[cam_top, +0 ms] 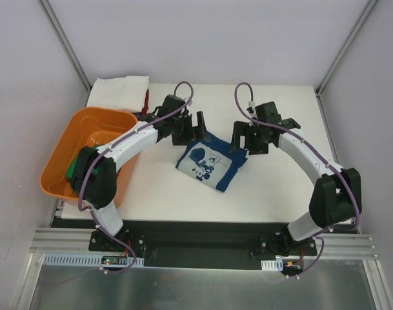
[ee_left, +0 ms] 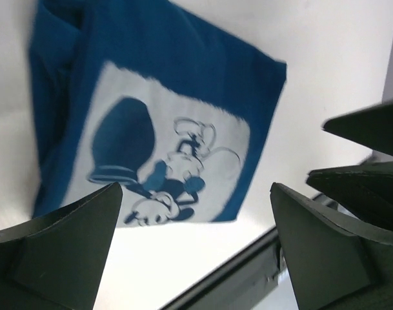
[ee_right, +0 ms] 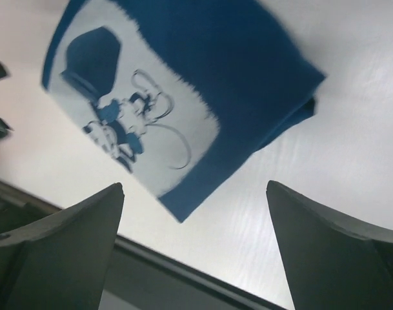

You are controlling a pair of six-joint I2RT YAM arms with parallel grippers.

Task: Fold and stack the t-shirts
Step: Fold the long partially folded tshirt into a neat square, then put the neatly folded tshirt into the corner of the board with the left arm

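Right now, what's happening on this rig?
Two arms are folding t-shirts. The navy t-shirt lies folded, print up, on the table. The left gripper and right gripper hang open over its far side, holding nothing. A green t-shirt is in the orange tub. A white t-shirt and a red t-shirt lie at the far left corner.
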